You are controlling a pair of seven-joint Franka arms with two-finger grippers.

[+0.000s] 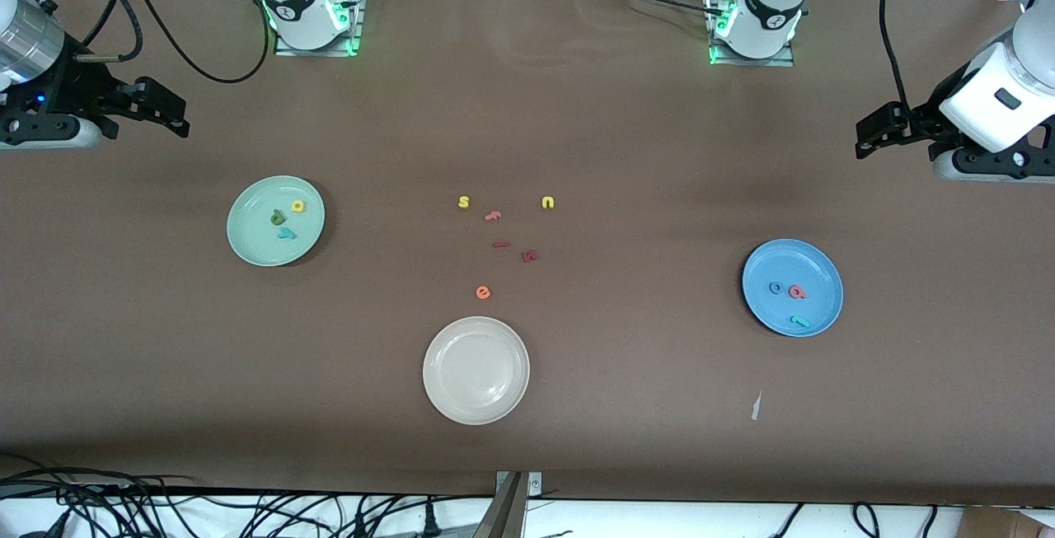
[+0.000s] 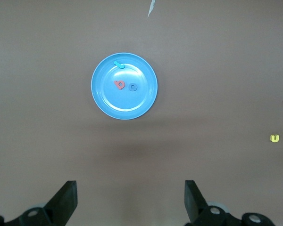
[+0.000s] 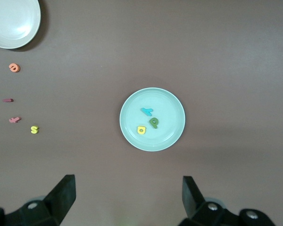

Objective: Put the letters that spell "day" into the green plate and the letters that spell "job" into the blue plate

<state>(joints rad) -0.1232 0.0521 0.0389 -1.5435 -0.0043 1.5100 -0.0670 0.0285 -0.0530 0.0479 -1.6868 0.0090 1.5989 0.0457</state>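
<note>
**Front view inspection: both words plated, arms withdrawn**

Front view coverage shows the green plate (image 1: 275,220) toward the right arm's end of the counter (image 1: 626,142), with the yellow "a" (image 1: 297,207), dark green "d" (image 1: 278,217) and teal "y" (image 1: 286,233) lying inside it. The blue plate (image 1: 792,287) is seen toward the left arm's end, holding the blue "o" (image 1: 776,287), salmon-red "b" (image 1: 796,292) and teal "j" (image 1: 799,321), the last lying close to the rim.

The left pincer (image 1: 867,136) is held wide and empty above the counter's edge; the right pincer (image 1: 169,114) is likewise spread wide and holds nothing. Both arms are judged to be waiting.

Sorting is judged complete. A final check is advised: each letter should be confirmed fully inside its rim, and the leftover letters, among them the yellow "s" (image 1: 464,202), yellow "u" (image 1: 548,203) and orange "e" (image 1: 483,292), along with the cream-white plate (image 1: 475,370), should be left undisturbed.
</note>
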